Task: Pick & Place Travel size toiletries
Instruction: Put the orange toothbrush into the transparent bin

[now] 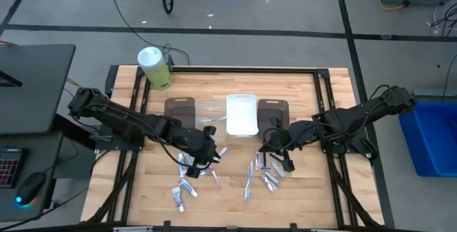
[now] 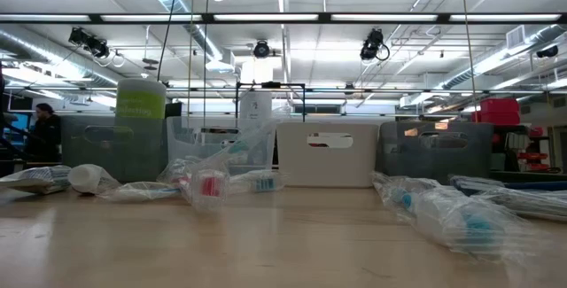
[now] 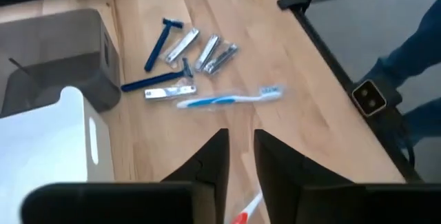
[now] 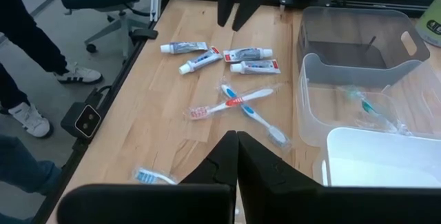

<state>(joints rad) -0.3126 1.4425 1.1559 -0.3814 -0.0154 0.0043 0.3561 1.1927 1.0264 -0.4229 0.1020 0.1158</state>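
Observation:
Travel size toiletries lie loose on the wooden table's near half. To the left are toothpaste tubes [image 4: 201,60] and crossed toothbrushes, one red-white [image 4: 231,103] and one blue-white [image 4: 260,117]. To the right lie blue razors [image 3: 157,45], silvery nail clippers and another toothbrush [image 3: 227,100]. My left gripper [image 1: 212,162] hovers above the table's middle, slightly open [image 3: 240,162], with nothing between its fingertips; a red-white toothbrush end [image 3: 245,214] shows on the table below the gap. My right gripper [image 1: 284,162] hangs over the right group, shut [image 4: 236,141] and holding nothing.
Four trays stand in a row at mid-table: dark [image 1: 180,109], clear [image 4: 324,93] with a wrapped toothbrush [image 4: 368,107] inside, white [image 1: 241,114], and dark [image 1: 273,111]. A green-white canister [image 1: 155,66] stands at the far left corner. A person's legs [image 4: 27,52] stand beside the table.

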